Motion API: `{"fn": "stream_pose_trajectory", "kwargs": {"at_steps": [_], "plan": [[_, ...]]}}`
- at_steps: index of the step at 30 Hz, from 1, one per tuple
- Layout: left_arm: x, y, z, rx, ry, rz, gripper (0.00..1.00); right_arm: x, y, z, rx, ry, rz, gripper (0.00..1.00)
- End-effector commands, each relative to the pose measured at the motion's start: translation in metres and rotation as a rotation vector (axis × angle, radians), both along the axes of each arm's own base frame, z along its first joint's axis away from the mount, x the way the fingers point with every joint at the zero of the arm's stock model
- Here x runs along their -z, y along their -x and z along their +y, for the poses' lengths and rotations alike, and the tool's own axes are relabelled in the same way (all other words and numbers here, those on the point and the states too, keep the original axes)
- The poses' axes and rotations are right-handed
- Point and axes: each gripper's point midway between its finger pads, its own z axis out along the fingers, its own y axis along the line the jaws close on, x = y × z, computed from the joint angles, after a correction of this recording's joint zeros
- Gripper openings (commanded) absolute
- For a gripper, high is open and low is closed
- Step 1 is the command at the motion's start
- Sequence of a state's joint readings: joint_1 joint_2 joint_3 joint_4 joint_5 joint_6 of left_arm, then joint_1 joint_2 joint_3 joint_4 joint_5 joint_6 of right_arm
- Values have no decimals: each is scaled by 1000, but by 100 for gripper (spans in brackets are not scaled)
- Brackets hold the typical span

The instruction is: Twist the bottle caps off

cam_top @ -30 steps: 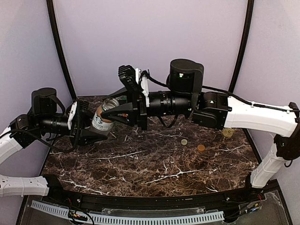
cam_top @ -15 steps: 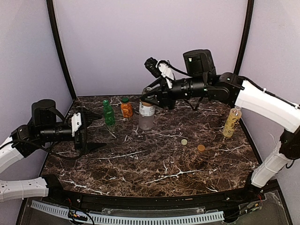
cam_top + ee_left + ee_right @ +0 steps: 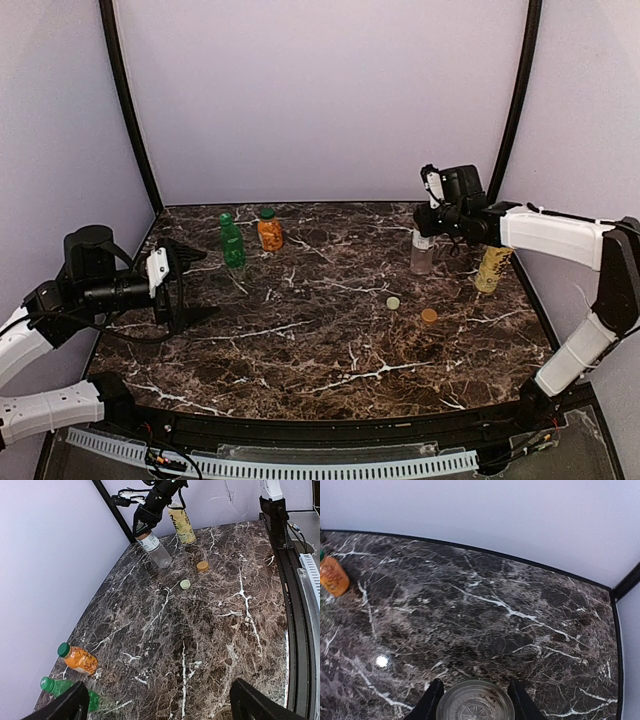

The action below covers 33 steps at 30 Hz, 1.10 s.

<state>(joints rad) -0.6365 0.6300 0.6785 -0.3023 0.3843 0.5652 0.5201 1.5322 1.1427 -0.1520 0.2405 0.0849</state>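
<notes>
So, roughly halfway, I'd say. The clear bottle [image 3: 422, 258] is held over the right side of the table [image 3: 330, 350], just beside the pale yellow bottle [image 3: 492, 268]. The right wrist view looks straight down into its open mouth, so that cap's off. Two loose caps lie on the marble in front of them, a pale cap [image 3: 393, 302] and an orange-brown cap [image 3: 429, 315]. My guess is the second one came off the yellow bottle, but I can't actually see its top well enough to swear to it.

The right tool [image 3: 428, 232] is pinched round the neck of the clear bottle, one finger on either side of the rim. The left tool [image 3: 200, 285] is spread wide with nothing in it, hovering well above the left side.

What's left: the green bottle [image 3: 232, 243] and the squat orange bottle [image 3: 269, 232] at the back left, near each other, both with green caps on.
</notes>
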Motion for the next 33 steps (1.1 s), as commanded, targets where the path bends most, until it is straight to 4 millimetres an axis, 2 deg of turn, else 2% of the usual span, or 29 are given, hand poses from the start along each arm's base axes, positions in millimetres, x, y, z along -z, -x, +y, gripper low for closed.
{"fn": "stream_pose_trajectory", "kwargs": {"at_steps": [1, 5, 9, 14, 19, 20, 24, 26, 33], "plan": [[0, 0, 3, -11, 27, 15, 99, -10, -37, -35, 187, -194, -121, 0], [0, -1, 4, -16, 29, 18, 99, 12, -41, -49, 246, -186, -113, 0], [-1, -2, 3, -16, 32, 15, 99, 27, -39, -52, 252, -160, -108, 0], [-2, -3, 3, -17, 35, 8, 99, 57, -33, -56, 250, -106, -63, 0], [-3, -4, 4, -22, 32, 1, 99, 65, -30, -57, 250, -95, -36, 0], [-4, -4, 4, -21, 33, -1, 99, 64, -30, -57, 244, -91, -35, 4], [-4, -3, 3, -14, 38, -5, 99, 57, -30, -52, 208, -79, -33, 46], [-4, -3, 3, -12, 39, -4, 99, 52, -30, -52, 201, -71, -35, 53], [-4, -3, 4, -15, 38, -9, 99, 37, -29, -51, 174, -59, -63, 66]]}}
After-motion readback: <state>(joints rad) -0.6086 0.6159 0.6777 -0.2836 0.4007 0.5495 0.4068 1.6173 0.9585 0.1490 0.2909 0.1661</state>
